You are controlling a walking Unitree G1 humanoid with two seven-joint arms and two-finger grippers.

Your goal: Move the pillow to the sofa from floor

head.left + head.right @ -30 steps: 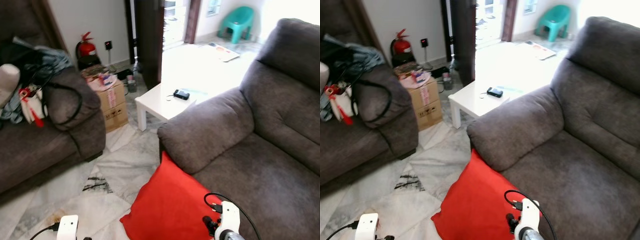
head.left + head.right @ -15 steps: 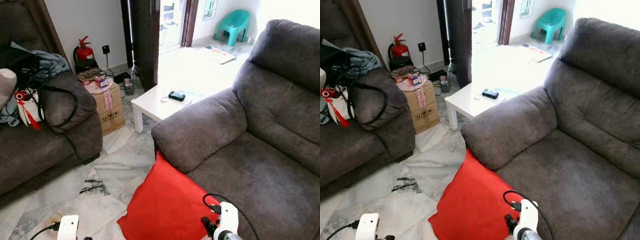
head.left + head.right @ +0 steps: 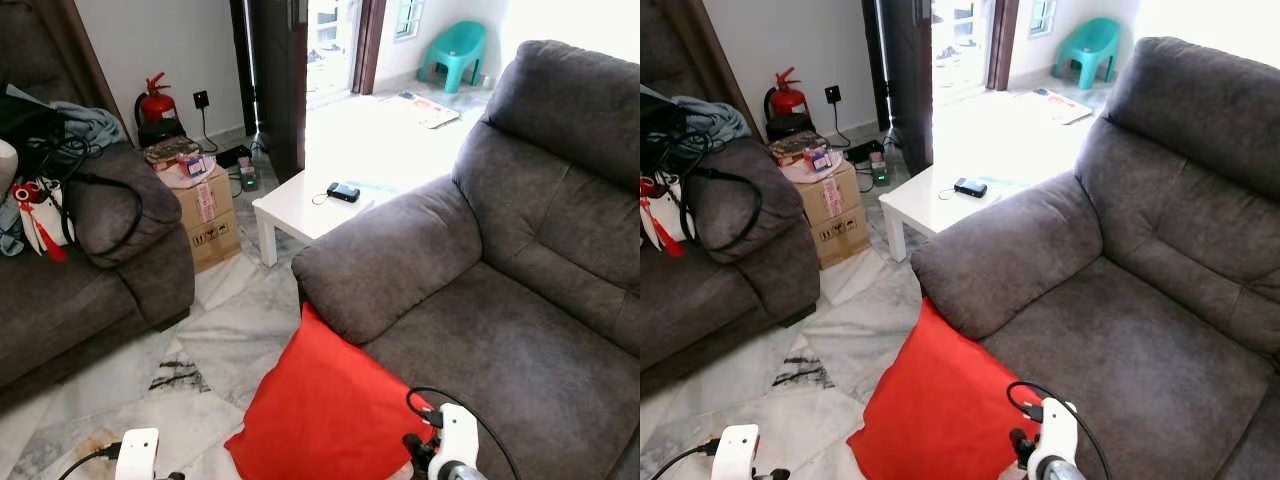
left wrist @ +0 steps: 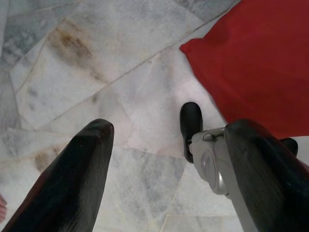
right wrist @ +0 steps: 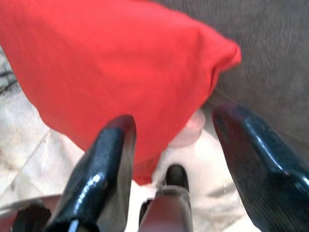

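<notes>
leaning on the sofa (image 3: pixel 480 300), red pillow (image 3: pixel 330 410) stands corner-up (both grippers (image 4: pixel 164 145) (image 5: pixel 174 140) open, empty).

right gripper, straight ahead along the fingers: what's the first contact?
Most likely the red pillow: it lies right ahead of the open right gripper, leaning against the grey sofa. Depth is unclear, so contact could come at its lower edge.

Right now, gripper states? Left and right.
Left gripper: open, empty, above the marble floor beside the red pillow.
Right gripper: open, empty, over the pillow's edge.
</notes>
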